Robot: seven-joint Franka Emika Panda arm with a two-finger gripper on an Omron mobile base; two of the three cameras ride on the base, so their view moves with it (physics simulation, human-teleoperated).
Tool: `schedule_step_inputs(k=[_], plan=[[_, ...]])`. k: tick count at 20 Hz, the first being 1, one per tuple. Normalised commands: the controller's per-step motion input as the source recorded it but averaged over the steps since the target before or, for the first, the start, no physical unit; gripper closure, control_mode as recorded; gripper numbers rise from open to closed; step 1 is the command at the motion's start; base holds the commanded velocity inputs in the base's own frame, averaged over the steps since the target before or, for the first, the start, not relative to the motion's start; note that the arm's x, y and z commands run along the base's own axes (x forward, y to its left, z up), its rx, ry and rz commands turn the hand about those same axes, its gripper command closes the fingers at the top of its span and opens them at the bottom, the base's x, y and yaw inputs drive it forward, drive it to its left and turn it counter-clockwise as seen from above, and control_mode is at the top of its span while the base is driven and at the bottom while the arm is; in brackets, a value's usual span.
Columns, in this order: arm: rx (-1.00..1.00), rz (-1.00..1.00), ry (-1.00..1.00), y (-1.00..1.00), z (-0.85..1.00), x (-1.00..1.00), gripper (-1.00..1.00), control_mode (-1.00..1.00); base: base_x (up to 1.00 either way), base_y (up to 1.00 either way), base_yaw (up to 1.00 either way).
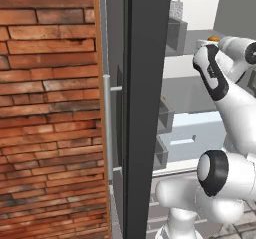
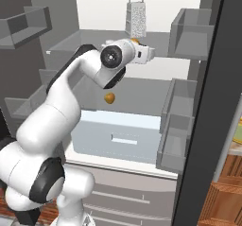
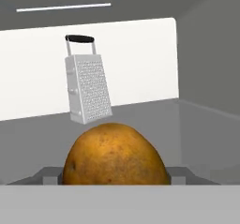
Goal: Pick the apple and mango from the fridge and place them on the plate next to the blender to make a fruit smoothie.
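Filling the gripper [image 3: 115, 181], a rounded, speckled golden mango [image 3: 115, 155] sits clasped before a perforated metal grater [image 3: 87, 85].

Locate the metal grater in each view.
Left base view: grater at the top edge, right of centre.
Right base view: top centre, on the upper shelf.
Hand view: left of centre, upright.
Shared landmark: the orange-brown fruit just before it.

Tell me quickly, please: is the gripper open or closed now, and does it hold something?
Gripper: cannot be told; the mango sits right at its fingertips on the fridge shelf, hiding whether the fingers grip it.
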Motion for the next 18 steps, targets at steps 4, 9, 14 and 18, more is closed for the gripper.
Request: schedule_step_inputs(k=[4,9,14,18], plan=[[0.07,-0.06,0.42,0.07,0.44,-1.00,1.00,-1.00,0.00,0.00,0.00],[0.02,-0.11,0.44,0.24,-0.03,-1.00,1.00,-1.00,0.00,0.00,0.00],[0.01,-0.05,0.29,0.36,-0.90,-1.00,1.00,-1.00,0.00,0.00,0.00],[0.19,-0.04,0.09,0.30,-1.00,-1.00,1.00,-1.00,0.00,0.00,0.00]])
